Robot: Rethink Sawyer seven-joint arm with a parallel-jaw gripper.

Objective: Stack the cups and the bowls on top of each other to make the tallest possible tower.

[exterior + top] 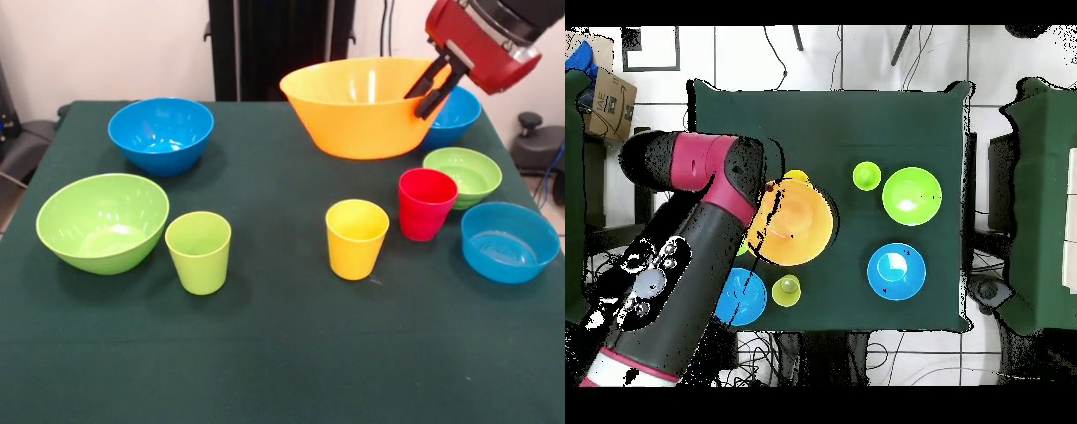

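In the front view my gripper [416, 105] comes down from the top right, its two black fingers [439, 88] astride the right rim of the big orange bowl [353, 110], shut on it. This bowl is lifted clear of the cloth. Behind it sits a blue bowl [457, 113]. Another blue bowl [161, 132] is at the far left, with a large green bowl [101, 221] and a lime cup [199, 252] nearer. A yellow cup [357, 238], red cup [425, 203], small green bowl [464, 173] and shallow blue bowl [509, 241] stand to the right. From overhead, a pale yellow cup [787, 290] shows beside the orange bowl [797, 225].
The dark green tablecloth [291, 353] covers the whole table. Overhead, my arm [705, 230] hides the red cup and the shallow blue bowl. A cardboard box [607, 100] lies off the table, and dark chairs [1035, 200] stand beside it.
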